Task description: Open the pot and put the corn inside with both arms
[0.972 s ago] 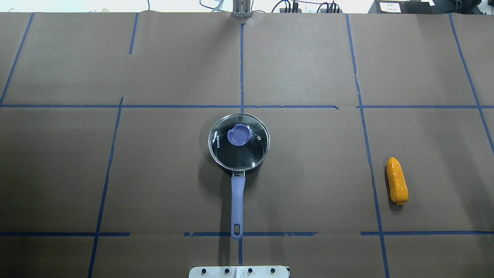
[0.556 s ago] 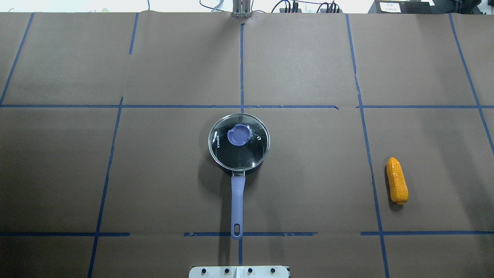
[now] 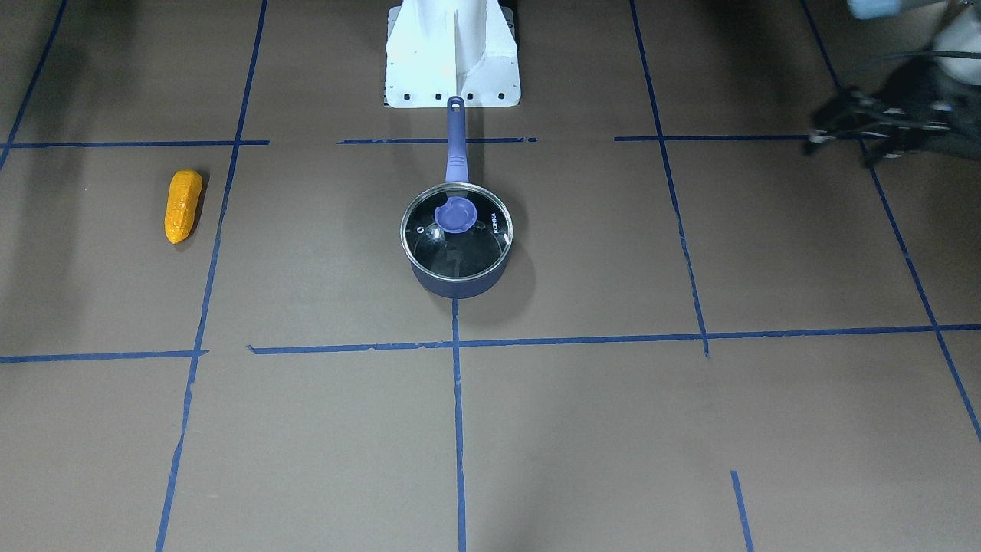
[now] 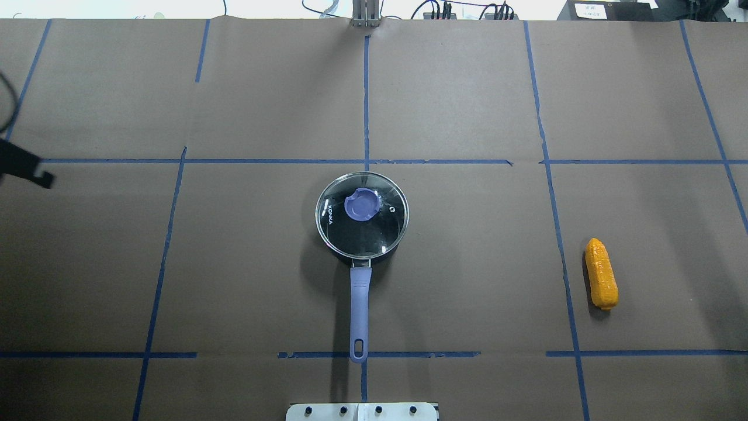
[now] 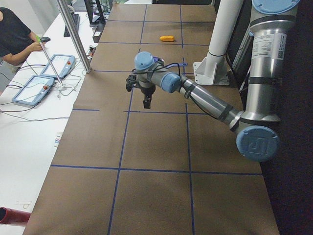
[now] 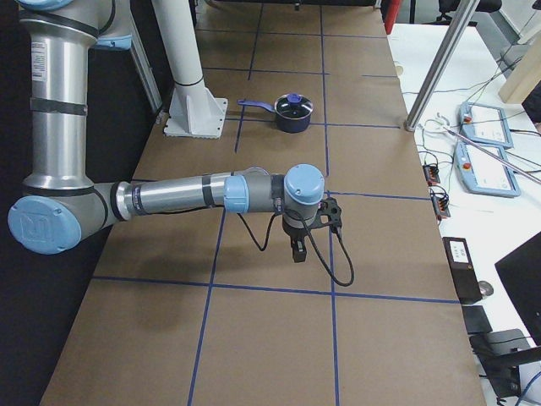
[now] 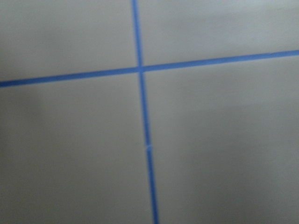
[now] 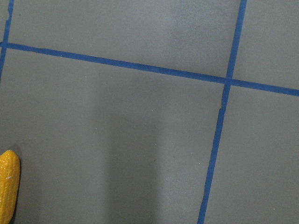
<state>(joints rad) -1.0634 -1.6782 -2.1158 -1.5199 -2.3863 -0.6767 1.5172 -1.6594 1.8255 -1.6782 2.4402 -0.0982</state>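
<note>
The pot stands mid-table with its handle toward the robot base, also in the front view. The glass lid with a purple knob sits on it. The corn lies on the table far to the right overhead, on the left in the front view and at the lower left edge of the right wrist view. My left gripper hovers far left of the pot and looks open and empty; only its tip shows overhead. My right gripper shows only in the right side view, empty; I cannot tell its state.
Blue tape lines grid the brown table cover. The white base mount stands just behind the pot handle. Tablets and cables lie on the white bench beyond the table's far edge.
The left gripper's black tip has come into the overhead view at the left edge. The pot, lid and corn have not moved.
</note>
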